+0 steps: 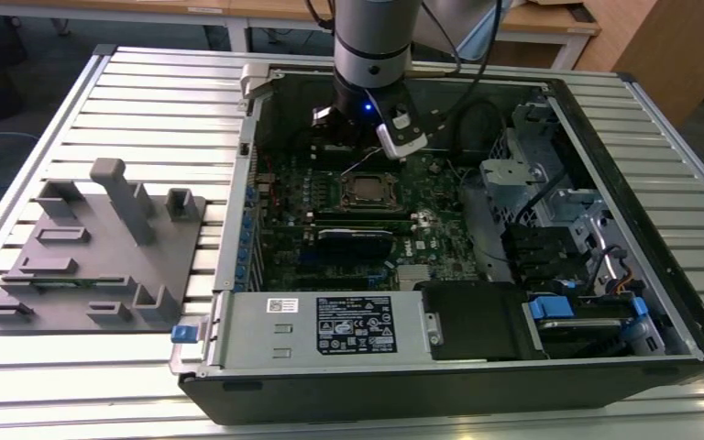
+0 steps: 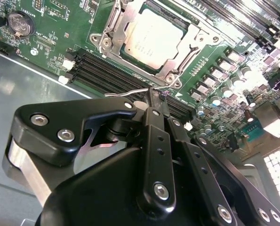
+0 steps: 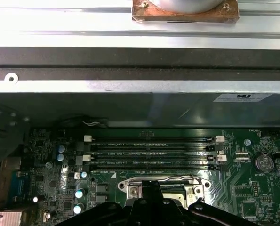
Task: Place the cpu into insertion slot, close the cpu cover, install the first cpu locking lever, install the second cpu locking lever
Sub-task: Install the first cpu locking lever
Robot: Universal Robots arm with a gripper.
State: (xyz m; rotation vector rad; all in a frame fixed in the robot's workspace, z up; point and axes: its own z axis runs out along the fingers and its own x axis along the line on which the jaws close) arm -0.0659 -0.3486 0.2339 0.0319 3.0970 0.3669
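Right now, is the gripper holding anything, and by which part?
Cannot tell for sure: the shut gripper meets the free end of the wire locking lever, either pinching or only pressing it.

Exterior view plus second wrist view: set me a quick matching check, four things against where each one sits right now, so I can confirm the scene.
Things
1. cpu
2. coin cell battery
3. grey fixture tray
4. gripper

Places
A. on the slatted table, to the exterior view's left of the computer case
B. tip at the thin wire lever, beside the memory slots
C. seated inside the square window of the cpu cover
D. on the green motherboard, apart from the cpu cover

Pairs: 1-C, 2-D, 3-A, 4-B
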